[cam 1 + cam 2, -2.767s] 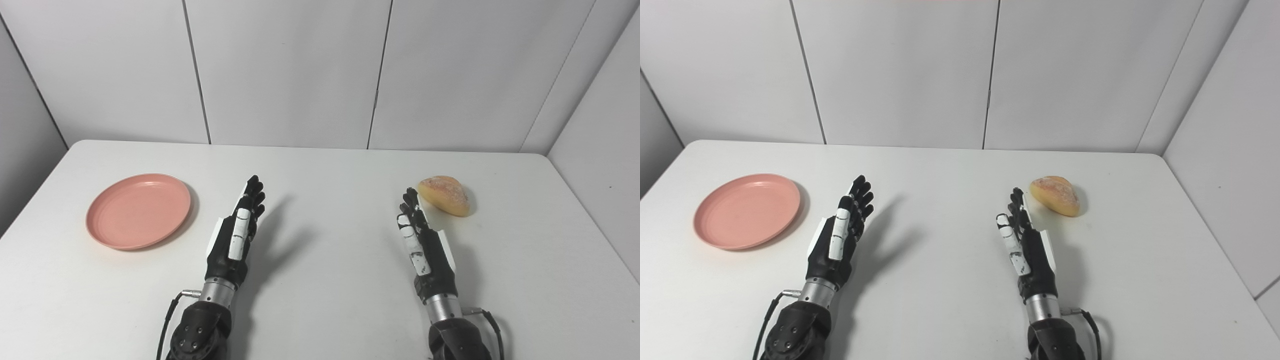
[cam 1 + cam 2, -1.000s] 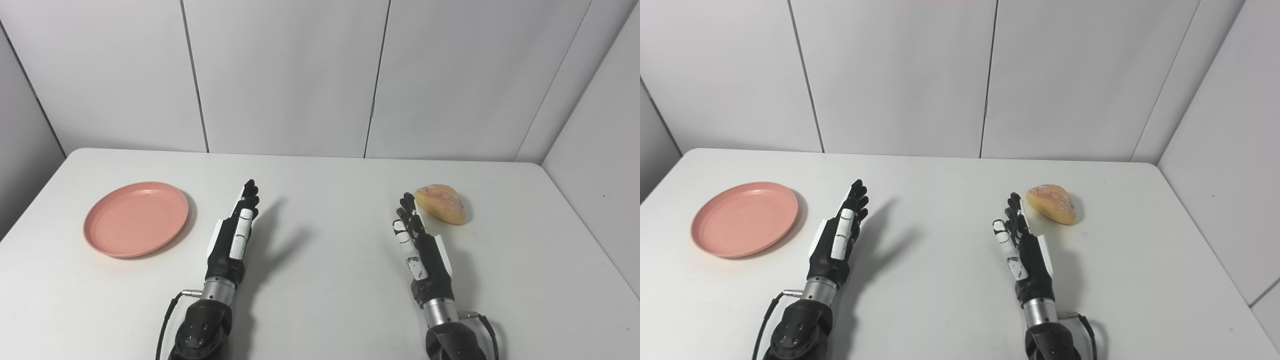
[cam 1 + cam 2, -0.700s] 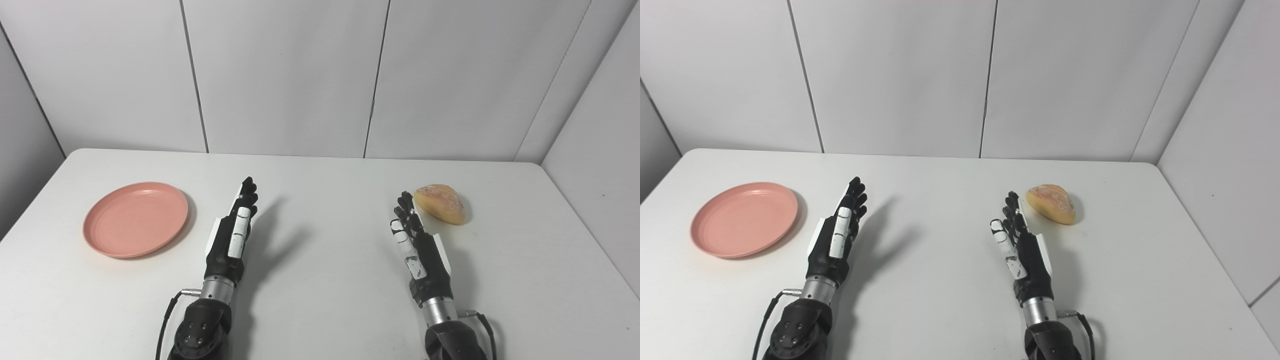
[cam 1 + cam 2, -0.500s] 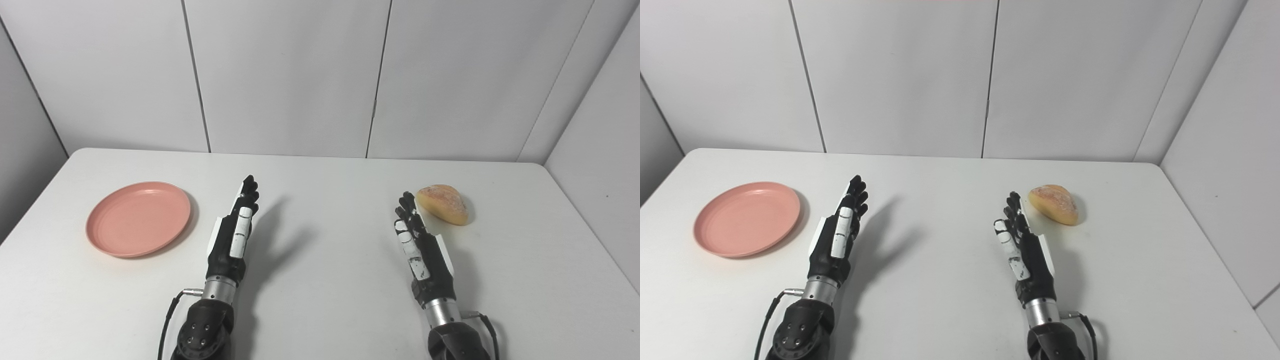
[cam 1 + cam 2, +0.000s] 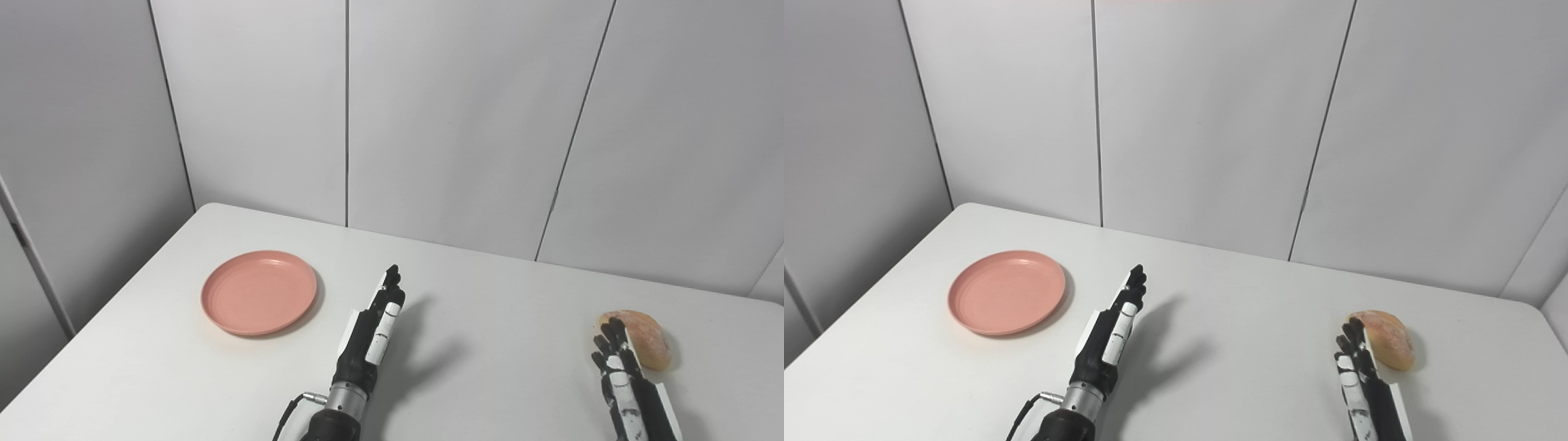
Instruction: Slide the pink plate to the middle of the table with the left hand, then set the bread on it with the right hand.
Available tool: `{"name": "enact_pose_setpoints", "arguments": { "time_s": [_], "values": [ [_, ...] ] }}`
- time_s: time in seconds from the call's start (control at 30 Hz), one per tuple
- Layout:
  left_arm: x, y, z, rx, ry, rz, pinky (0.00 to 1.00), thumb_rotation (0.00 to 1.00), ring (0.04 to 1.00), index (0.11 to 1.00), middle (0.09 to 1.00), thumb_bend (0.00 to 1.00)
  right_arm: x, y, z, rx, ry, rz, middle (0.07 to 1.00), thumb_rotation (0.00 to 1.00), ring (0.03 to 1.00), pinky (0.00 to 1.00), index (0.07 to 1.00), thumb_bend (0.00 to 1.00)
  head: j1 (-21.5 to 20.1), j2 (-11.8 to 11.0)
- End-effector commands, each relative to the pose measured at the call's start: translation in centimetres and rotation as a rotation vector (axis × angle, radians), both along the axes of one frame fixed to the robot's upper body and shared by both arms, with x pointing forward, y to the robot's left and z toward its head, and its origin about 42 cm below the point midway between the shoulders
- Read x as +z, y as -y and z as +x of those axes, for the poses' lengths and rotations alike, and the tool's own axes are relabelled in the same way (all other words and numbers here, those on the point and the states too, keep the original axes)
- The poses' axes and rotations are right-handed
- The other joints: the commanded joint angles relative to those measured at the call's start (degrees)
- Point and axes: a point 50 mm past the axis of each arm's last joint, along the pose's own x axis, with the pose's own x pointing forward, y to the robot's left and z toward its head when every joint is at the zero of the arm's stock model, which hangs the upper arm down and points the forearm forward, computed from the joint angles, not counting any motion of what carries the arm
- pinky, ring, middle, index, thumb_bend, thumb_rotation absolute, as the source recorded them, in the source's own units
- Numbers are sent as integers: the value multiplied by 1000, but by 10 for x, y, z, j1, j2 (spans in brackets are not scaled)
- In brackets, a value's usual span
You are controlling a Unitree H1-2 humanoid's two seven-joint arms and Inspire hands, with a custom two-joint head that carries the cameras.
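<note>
The round pink plate (image 5: 259, 291) lies flat on the left part of the white table (image 5: 502, 318). My left hand (image 5: 371, 324) is open, fingers straight and pointing away from me, a short way right of the plate and not touching it. A golden bread roll (image 5: 640, 337) rests at the right side of the table. My right hand (image 5: 625, 386) is open with its fingers stretched forward, their tips just in front of the roll's near left side; whether they touch it I cannot tell.
Grey panelled walls (image 5: 441, 122) close the table at the back and on the left. The table's left edge (image 5: 92, 318) runs diagonally beside the plate. A cable (image 5: 288, 416) hangs by my left wrist.
The whole picture has swung to the left and upward, so the camera moved. The plate and bread lie as before. Both hands stay open in about the same spots on the table.
</note>
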Motion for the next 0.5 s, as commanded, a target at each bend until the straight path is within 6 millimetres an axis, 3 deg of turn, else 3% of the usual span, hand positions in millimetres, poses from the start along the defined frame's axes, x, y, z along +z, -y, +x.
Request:
{"name": "enact_pose_setpoints", "arguments": {
  "time_s": [0.0,0.17,0.47],
  "values": [
    [20,-3,9,39,103,-26,999,1000,979,965,970,611,-6,9,-2,6,-5,15,1000,829,1000,1000,1000,530,7,-3],
    [36,-18,11,76,152,6,990,1000,959,944,949,649,-4,12,-4,1,-2,9,1000,822,1000,1000,1000,528,13,-4],
    [68,-68,14,134,223,69,966,1000,935,910,924,738,2,15,-8,-9,0,10,1000,805,1000,1000,1000,512,27,3]
  ]
}}
